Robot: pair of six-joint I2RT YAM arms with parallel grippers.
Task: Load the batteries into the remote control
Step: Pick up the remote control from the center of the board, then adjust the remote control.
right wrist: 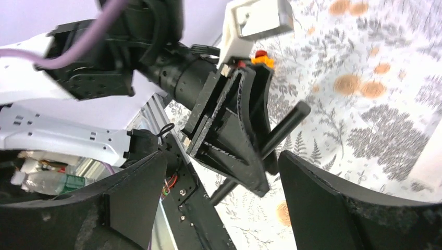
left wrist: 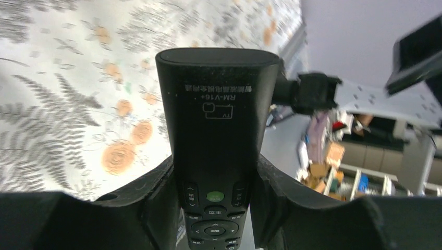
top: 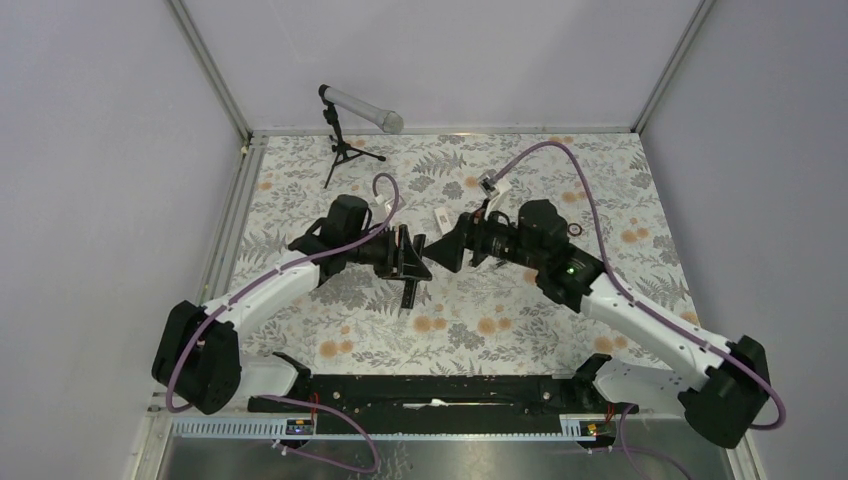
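Observation:
My left gripper (left wrist: pixel 216 205) is shut on the black remote control (left wrist: pixel 216 120), held above the table with its button face toward the wrist camera. The plain end sticks out past the fingers (left wrist: pixel 156 198). From above, the remote (top: pixel 411 292) hangs from the left gripper (top: pixel 408 255) toward the near side. My right gripper (top: pixel 437 250) faces it tip to tip, a little apart. Its jaws (right wrist: pixel 221 203) stand open and empty, with the remote (right wrist: pixel 285 127) seen edge-on beyond them. The batteries are only partly in view.
A microphone on a small tripod (top: pixel 355 110) stands at the back left. A small orange and red object (right wrist: pixel 260 57) lies on the floral tablecloth (top: pixel 480 330) beyond the left gripper. The black base rail (top: pixel 430 395) runs along the near edge.

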